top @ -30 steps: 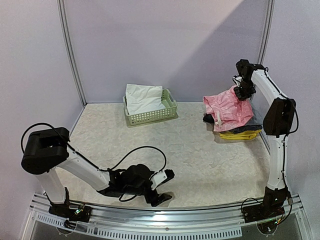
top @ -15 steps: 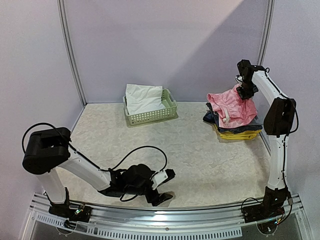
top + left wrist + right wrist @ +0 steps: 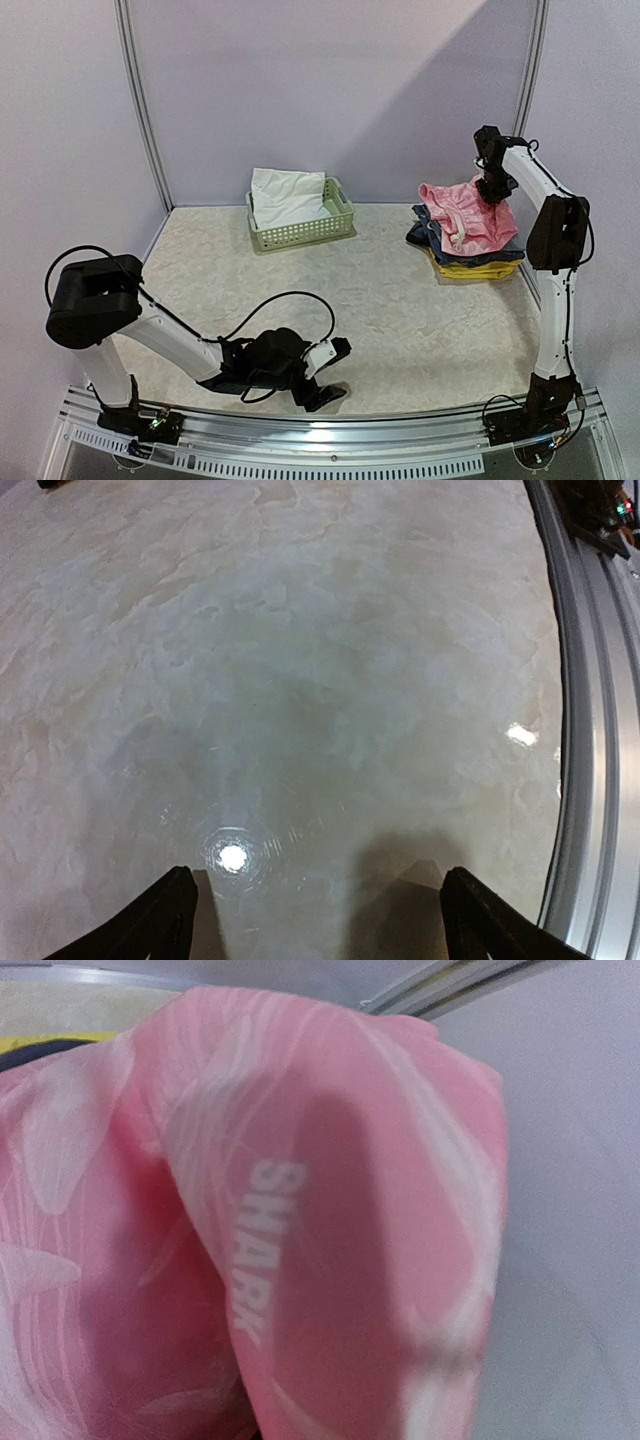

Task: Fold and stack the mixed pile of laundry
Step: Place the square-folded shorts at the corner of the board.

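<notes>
Pink garment (image 3: pixel 462 213) heaped on top of folded dark blue and yellow clothes (image 3: pixel 472 264) at the far right of the surface (image 3: pixel 390 300), with the printed word SHARK showing in the right wrist view. Right gripper (image 3: pixel 492 190) at its upper back edge; cannot tell whether gripping the cloth or not. White garment (image 3: pixel 286 195) lying in the green basket (image 3: pixel 302 236) at the back. Left gripper (image 3: pixel 317 900) spread wide, holding nothing, low over bare surface near the front edge.
</notes>
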Controlling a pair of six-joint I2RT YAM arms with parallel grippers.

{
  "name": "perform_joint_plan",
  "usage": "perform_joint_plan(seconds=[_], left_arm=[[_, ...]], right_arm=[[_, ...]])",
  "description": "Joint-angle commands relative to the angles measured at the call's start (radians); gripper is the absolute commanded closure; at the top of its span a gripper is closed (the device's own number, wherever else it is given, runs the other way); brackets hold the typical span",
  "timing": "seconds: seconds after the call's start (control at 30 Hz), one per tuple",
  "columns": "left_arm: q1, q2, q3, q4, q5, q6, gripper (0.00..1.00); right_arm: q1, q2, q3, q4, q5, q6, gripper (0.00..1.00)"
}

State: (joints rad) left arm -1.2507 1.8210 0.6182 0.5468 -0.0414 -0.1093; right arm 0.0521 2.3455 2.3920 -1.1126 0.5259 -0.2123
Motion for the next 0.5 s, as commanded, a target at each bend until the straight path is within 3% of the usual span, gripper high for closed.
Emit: perform_joint_plan(seconds=[0.0,0.1,0.47], left_arm=[[0.010,0.022,-0.011,-0.042,0.002,-0.022,0.14],[0.010,0.008,-0.014,-0.042,0.006,-0.024,0.14],[0.011,-0.072,-0.046,-0.047,-0.036,-0.050,0.13]], right_arm=[[-0.015,0.016,-0.007,0.018,0.070,0.016,0.71],[-0.016,0.004,-0.006,0.017,0.099,0.036,0.43],[-0.014,-0.091,-0.004,-0.007,0.069,0.131,0.11]])
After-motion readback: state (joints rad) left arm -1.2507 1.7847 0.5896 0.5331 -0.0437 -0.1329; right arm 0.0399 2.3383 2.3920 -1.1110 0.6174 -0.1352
